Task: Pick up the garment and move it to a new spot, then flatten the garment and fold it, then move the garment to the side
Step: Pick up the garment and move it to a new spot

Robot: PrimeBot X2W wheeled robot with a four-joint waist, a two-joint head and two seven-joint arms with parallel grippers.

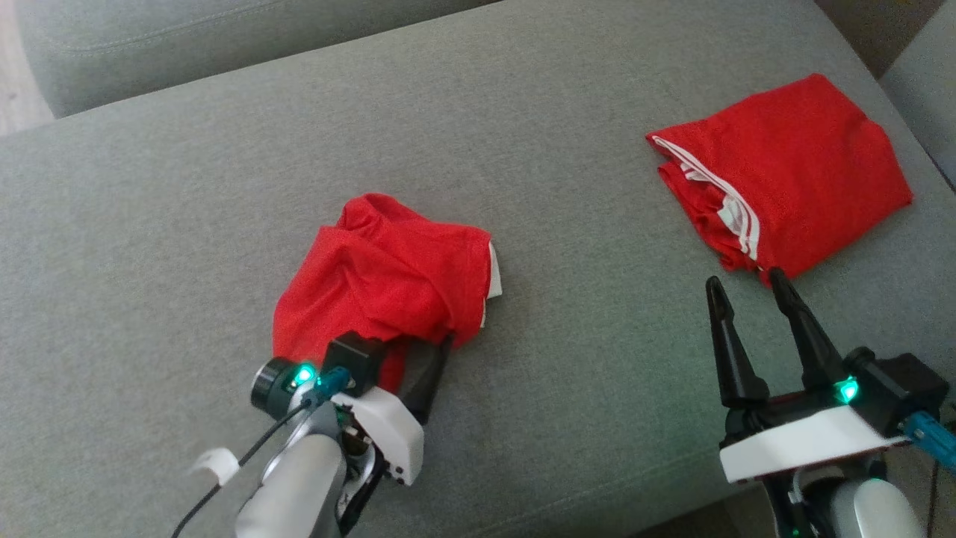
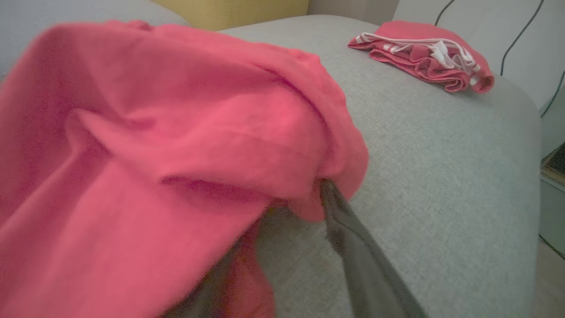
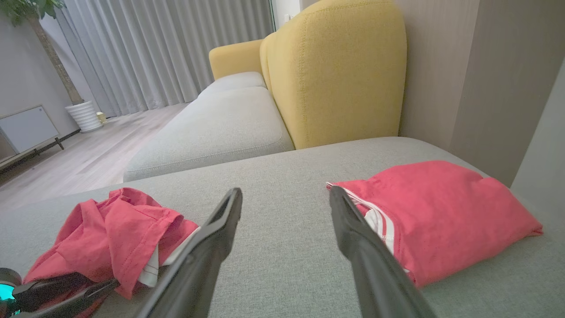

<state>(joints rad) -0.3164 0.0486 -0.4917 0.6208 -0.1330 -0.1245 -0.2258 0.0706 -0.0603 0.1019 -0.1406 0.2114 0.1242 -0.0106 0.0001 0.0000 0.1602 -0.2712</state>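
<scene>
The garment [image 1: 381,276] is a crumpled red shirt with a white hem, heaped left of centre on the grey sofa seat [image 1: 597,388]. My left gripper [image 1: 418,350] is at the heap's near edge. Its jaws stand apart, and red cloth is draped over them. In the left wrist view the garment [image 2: 154,132] hangs over one finger, the other finger [image 2: 353,247] shows bare, and grey seat is visible between them. My right gripper [image 1: 747,282] hovers open and empty at the right. The right wrist view shows the garment [image 3: 114,229] at lower left.
A second red garment [image 1: 792,164], folded and with white stripes, lies at the seat's far right, just beyond my right fingertips [image 3: 446,216]. A yellow sofa backrest and another grey cushion [image 3: 220,128] stand behind. The seat's front edge runs near my arms.
</scene>
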